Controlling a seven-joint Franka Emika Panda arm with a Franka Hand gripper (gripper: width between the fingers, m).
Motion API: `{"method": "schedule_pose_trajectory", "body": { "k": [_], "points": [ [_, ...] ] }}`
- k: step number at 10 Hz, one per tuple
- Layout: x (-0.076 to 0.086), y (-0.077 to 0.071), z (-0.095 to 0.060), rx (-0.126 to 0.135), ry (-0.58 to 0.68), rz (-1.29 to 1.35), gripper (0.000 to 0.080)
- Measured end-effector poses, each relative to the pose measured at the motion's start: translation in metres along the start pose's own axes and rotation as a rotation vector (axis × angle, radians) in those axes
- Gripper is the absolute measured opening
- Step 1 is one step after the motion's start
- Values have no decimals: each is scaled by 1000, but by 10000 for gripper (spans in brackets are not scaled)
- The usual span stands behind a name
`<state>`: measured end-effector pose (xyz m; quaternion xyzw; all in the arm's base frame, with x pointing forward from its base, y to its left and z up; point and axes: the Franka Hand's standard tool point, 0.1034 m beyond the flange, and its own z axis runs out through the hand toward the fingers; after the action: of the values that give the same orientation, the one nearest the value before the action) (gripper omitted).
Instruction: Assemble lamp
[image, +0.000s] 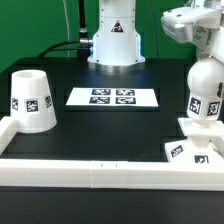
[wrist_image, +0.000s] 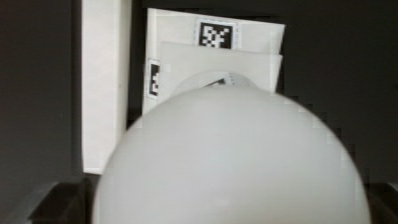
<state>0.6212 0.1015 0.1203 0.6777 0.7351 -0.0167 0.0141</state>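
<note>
The rounded white bulb (image: 205, 92) with a square tag stands upright on its stem on the small square base (image: 193, 150) at the exterior view's right. My gripper (image: 207, 60) comes down over the bulb's top and is still open around it. In the wrist view the bulb (wrist_image: 222, 155) fills the space between the fingers, whose tips show on either side of it, and the tagged base (wrist_image: 214, 55) lies beyond it. The truncated-cone shade (image: 30, 100) stands alone at the exterior view's left.
The marker board (image: 112, 97) lies flat in the middle of the black table. A long white rail (image: 100, 172) runs along the front edge and turns up at the left; it shows beside the base in the wrist view (wrist_image: 103, 80). The robot's base (image: 115, 40) stands at the back.
</note>
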Motion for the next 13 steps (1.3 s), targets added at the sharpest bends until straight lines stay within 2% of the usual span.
{"method": "schedule_pose_trajectory", "body": {
  "k": [2,3,8,10,13],
  "points": [
    [-1,-1,1,1,-1,1,699],
    [-2,-1,1,2,-1,3,588],
    [-4,-1,2,4,2,57,576],
    [-8,-1,2,10,14,249,577],
    [-10,-2,2,33,53,595,577]
  ]
}}
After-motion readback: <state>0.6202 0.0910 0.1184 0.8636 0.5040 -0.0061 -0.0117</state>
